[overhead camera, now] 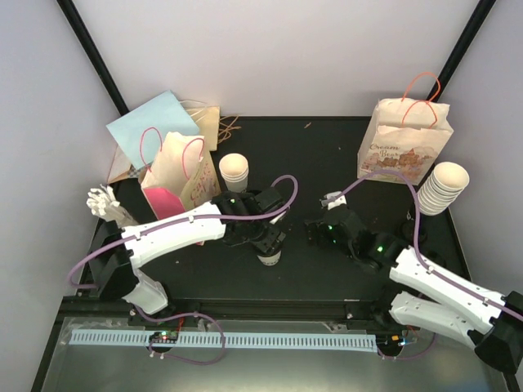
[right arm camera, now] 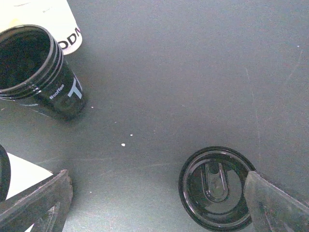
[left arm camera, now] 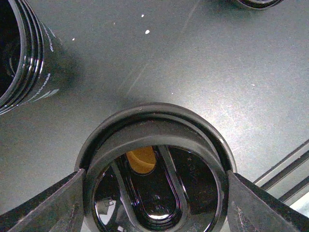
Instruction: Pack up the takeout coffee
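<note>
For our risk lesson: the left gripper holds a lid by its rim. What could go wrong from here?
The held lid, pinched at its rim by the left gripper, may slip. The black cup nearby could be knocked. A finger of the right gripper is near a loose lid and could nudge it.

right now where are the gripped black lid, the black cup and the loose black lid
gripped black lid (left arm camera: 157, 203), left wrist view, recessed centre
black cup (right arm camera: 65, 98), right wrist view, printed side wall
loose black lid (right arm camera: 216, 186), right wrist view, recessed centre
</note>
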You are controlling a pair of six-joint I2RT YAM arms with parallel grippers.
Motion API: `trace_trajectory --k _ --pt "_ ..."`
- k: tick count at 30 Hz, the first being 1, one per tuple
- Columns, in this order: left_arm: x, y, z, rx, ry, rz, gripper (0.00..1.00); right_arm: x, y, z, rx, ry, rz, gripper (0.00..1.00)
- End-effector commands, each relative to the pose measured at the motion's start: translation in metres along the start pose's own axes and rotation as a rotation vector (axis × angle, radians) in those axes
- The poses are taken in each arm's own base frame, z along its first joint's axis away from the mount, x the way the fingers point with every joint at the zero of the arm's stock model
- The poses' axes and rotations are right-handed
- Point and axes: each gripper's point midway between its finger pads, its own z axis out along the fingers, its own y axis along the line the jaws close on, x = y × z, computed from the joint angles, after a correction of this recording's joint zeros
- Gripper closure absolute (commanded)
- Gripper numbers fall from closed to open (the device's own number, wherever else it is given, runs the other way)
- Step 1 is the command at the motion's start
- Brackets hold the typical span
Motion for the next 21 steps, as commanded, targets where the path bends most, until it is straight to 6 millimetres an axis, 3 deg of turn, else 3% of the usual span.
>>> trace_trajectory --k 1,6,12,18,21 --pt "-0.017 -0.002 -0.006 -0.021 -0.053 -0.010 0.25 0.002 -0.002 0.002 0.008 0.021 0.018 0.00" --pt "-0.017 -0.003 -0.013 -0.017 -0.065 -0.013 0.01 0.005 -0.003 0.001 0.005 0.025 0.013 0.00" --pt "-0.029 0.007 -0.042 -0.041 -0.136 -0.035 0.01 0.007 0.011 0.008 -0.053 0.077 -0.008 0.00" --pt "-0.034 0.053 -0.067 -0.104 -0.195 -0.172 0.01 -0.009 0.033 0.017 -0.118 0.154 -0.006 0.00" --pt "-0.030 0.076 -0.067 -0.118 -0.215 -0.249 0.01 -0.018 0.040 0.025 -0.133 0.175 -0.001 0.00"
